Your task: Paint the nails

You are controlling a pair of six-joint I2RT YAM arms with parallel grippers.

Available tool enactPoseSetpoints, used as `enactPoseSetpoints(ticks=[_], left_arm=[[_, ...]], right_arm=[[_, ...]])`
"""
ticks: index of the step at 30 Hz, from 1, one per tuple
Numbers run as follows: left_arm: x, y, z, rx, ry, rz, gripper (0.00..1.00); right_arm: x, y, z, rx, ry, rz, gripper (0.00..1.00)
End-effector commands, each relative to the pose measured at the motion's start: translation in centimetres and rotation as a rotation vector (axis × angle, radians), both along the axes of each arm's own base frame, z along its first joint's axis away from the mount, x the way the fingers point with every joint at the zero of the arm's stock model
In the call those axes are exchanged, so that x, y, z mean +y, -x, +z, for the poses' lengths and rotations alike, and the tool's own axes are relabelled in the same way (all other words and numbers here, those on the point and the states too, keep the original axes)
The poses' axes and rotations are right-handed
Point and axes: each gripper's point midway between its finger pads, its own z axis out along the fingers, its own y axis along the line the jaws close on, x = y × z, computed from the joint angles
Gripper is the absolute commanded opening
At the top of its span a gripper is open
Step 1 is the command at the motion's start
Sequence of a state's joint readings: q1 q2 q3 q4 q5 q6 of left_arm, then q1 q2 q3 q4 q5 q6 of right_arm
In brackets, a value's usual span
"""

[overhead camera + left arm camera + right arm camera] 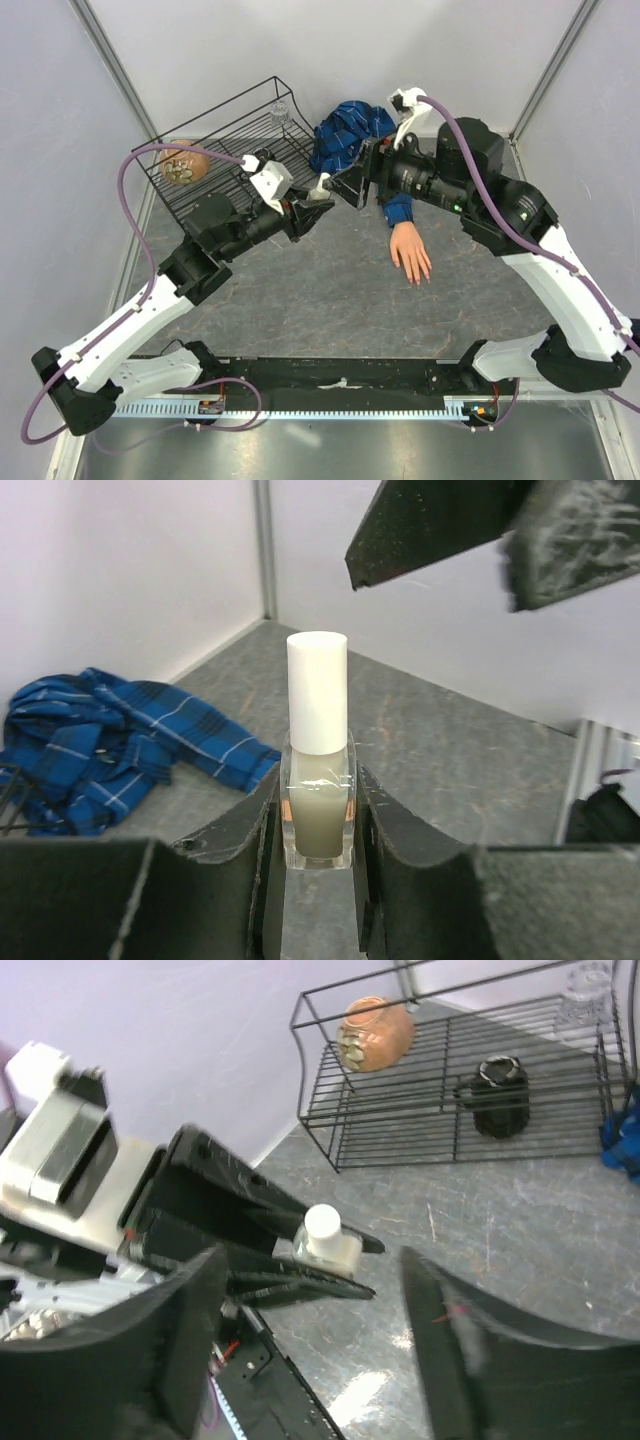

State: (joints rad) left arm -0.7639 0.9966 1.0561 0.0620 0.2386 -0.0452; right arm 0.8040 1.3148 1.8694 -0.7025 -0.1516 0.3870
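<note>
The flesh-coloured mannequin hand (410,250) lies palm down on the table, its blue plaid sleeve (398,209) under my right arm. Its nails (421,279) are too small to make out clearly. My left gripper (318,205) is shut on a small clear bottle (318,810) with a white cap (317,690), held upright above the table; the left gripper (318,785) clamps the glass body. My right gripper (350,186) is open, facing the bottle from the right. In the right wrist view the bottle (326,1237) sits just beyond the spread right gripper (315,1350).
A black wire rack (235,125) stands at the back left with an orange-brown round jar, a black object (498,1092) and a clear glass (280,111). A heap of blue plaid cloth (345,135) lies at the back. Walls close the sides.
</note>
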Motion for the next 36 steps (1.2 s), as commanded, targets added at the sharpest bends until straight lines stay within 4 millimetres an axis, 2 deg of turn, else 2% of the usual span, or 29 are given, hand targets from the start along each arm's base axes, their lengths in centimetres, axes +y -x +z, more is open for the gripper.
enactPoseSetpoints(ticks=[1, 2, 7, 10, 14, 16, 19, 20, 21, 22, 23, 24, 25, 26, 27, 28, 29, 30, 31, 33, 34, 36], left_arm=[[0.4, -2.0, 2.9, -0.136, 0.018, 0.137, 0.02], [0.2, -2.3, 2.7, -0.130, 0.011, 0.144, 0.02], [-0.7, -2.2, 2.6, -0.134, 0.004, 0.133, 0.02], [-0.7, -2.0, 2.9, -0.133, 0.014, 0.133, 0.02], [-1.0, -1.3, 3.3, -0.110, 0.047, 0.096, 0.02], [-1.2, -0.6, 3.5, -0.071, 0.088, 0.066, 0.02], [-2.0, 1.3, 3.8, -0.042, 0.144, -0.050, 0.02], [-2.7, 2.9, 3.8, -0.040, 0.146, -0.152, 0.02], [-2.7, 3.7, 4.6, -0.019, 0.195, -0.212, 0.02], [-2.8, 4.5, 4.3, 0.000, 0.208, -0.278, 0.02], [-3.1, 7.1, 4.1, 0.000, 0.196, -0.444, 0.02], [-2.3, 7.8, 5.1, 0.018, 0.263, -0.521, 0.02], [-2.2, 10.0, 4.4, 0.026, 0.227, -0.678, 0.02], [-1.5, 10.9, 4.6, 0.116, 0.254, -0.758, 0.02], [-1.2, 11.7, 4.7, 0.126, 0.250, -0.821, 0.02], [-0.6, 13.2, 4.9, 0.076, 0.219, -0.908, 0.02], [-0.7, 13.2, 4.5, 0.149, 0.202, -0.943, 0.02], [-0.6, 13.5, 4.9, 0.136, 0.187, -0.961, 0.02], [-0.8, 13.2, 4.6, 0.179, 0.173, -0.953, 0.02], [-0.8, 12.8, 5.0, 0.099, 0.166, -0.902, 0.02], [-1.1, 12.0, 4.6, 0.142, 0.165, -0.854, 0.02], [-1.0, 11.3, 4.8, 0.064, 0.145, -0.789, 0.02]], right_arm=[[0.4, -1.9, -0.9, 0.095, 0.016, -0.131, 0.68], [0.7, -1.5, -0.8, 0.091, 0.021, -0.117, 0.64], [1.0, -2.3, -1.5, 0.079, 0.057, -0.149, 0.58], [1.4, -2.3, -2.3, 0.094, 0.077, -0.142, 0.50], [1.2, -2.6, -3.1, 0.082, 0.108, -0.151, 0.33], [1.0, -2.7, -3.3, 0.072, 0.120, -0.158, 0.28], [0.8, -2.7, -3.3, 0.023, 0.153, -0.139, 0.13], [0.8, -2.6, -3.2, 0.003, 0.163, -0.123, 0.00], [1.2, -2.3, -3.3, -0.057, 0.193, -0.060, 0.00], [1.5, -1.1, -2.8, -0.107, 0.191, 0.020, 0.00], [2.0, 0.2, -2.6, -0.149, 0.188, 0.114, 0.00], [2.8, 3.1, -2.1, -0.235, 0.174, 0.311, 0.00], [3.2, 5.1, -2.0, -0.260, 0.151, 0.433, 0.00], [3.2, 6.7, -1.7, -0.265, 0.125, 0.523, 0.00], [3.2, 9.5, -0.9, -0.272, 0.069, 0.675, 0.00], [3.1, 10.5, -0.6, -0.243, 0.042, 0.725, 0.00], [3.0, 11.1, -0.4, -0.217, 0.021, 0.764, 0.00], [3.2, 11.7, -0.6, -0.186, 0.005, 0.803, 0.00], [3.2, 12.2, -0.7, -0.141, -0.006, 0.823, 0.00], [2.8, 12.0, -1.2, -0.130, 0.002, 0.789, 0.00], [2.8, 10.9, -1.4, -0.135, 0.018, 0.709, 0.06], [2.2, 10.4, -0.9, -0.152, 0.016, 0.645, 0.19]])
